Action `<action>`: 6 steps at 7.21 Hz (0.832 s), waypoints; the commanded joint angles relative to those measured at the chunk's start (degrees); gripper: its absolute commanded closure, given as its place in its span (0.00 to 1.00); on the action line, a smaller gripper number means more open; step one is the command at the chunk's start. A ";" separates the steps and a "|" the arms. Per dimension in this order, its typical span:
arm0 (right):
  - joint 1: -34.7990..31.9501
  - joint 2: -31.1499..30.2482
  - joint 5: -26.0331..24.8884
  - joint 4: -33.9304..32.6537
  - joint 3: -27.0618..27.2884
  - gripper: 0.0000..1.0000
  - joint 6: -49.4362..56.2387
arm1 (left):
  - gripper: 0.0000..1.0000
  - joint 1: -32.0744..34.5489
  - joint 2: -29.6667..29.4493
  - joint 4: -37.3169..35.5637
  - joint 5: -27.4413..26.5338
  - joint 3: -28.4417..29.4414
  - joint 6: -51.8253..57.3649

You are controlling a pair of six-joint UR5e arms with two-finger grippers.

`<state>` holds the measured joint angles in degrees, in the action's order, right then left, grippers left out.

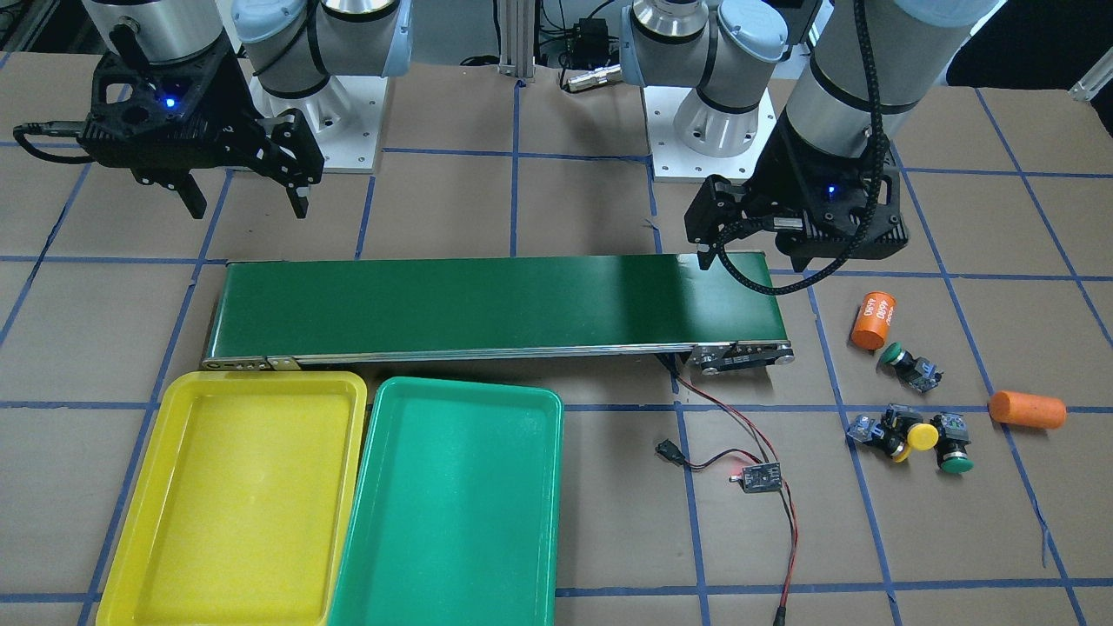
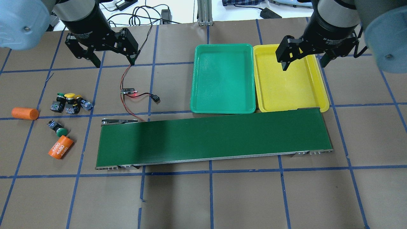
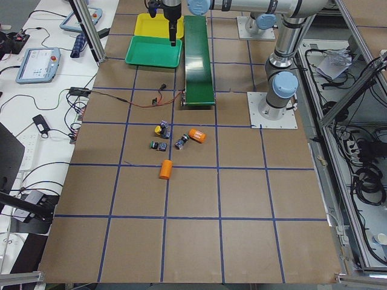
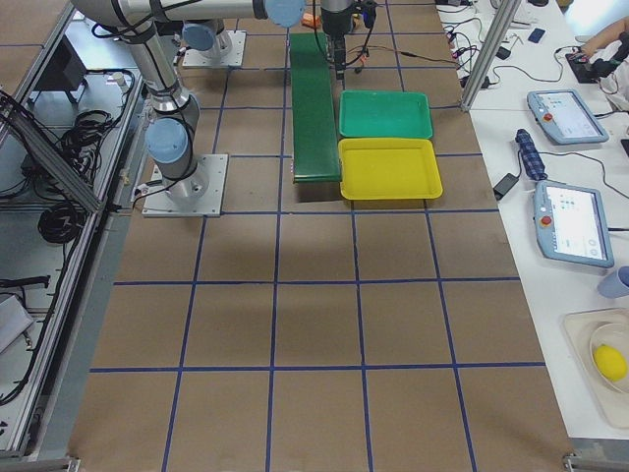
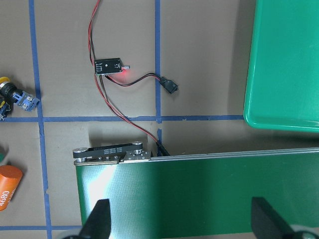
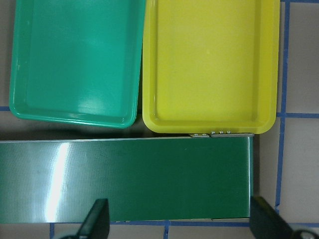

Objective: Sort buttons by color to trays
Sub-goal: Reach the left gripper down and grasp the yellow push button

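lying clustered, buttons (image 2: 69, 95) well apart from left end effector (image 2: 113, 61)

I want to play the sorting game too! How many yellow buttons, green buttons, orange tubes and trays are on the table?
Yellow buttons: 2
Green buttons: 2
Orange tubes: 2
Trays: 2
Total: 8

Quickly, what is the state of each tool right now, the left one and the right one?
Left tool: open, holding nothing.
Right tool: open, holding nothing.
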<state>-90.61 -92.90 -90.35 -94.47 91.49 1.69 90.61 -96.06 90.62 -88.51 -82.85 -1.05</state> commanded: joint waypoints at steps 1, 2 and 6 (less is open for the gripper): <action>0.00 0.00 0.00 0.16 0.00 0.00 0.25 | 0.00 -0.09 -0.10 0.00 0.00 -0.12 0.34; 0.09 0.00 0.00 0.16 0.00 0.00 0.34 | 0.00 -0.09 -0.01 0.00 0.09 -0.12 0.43; 0.09 0.00 0.00 0.16 0.00 0.00 0.34 | 0.00 -1.05 -0.01 0.52 -0.26 -0.29 5.59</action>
<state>-90.53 -92.90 -90.33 -94.30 91.49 2.02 90.11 -96.13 90.82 -88.59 -83.07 1.38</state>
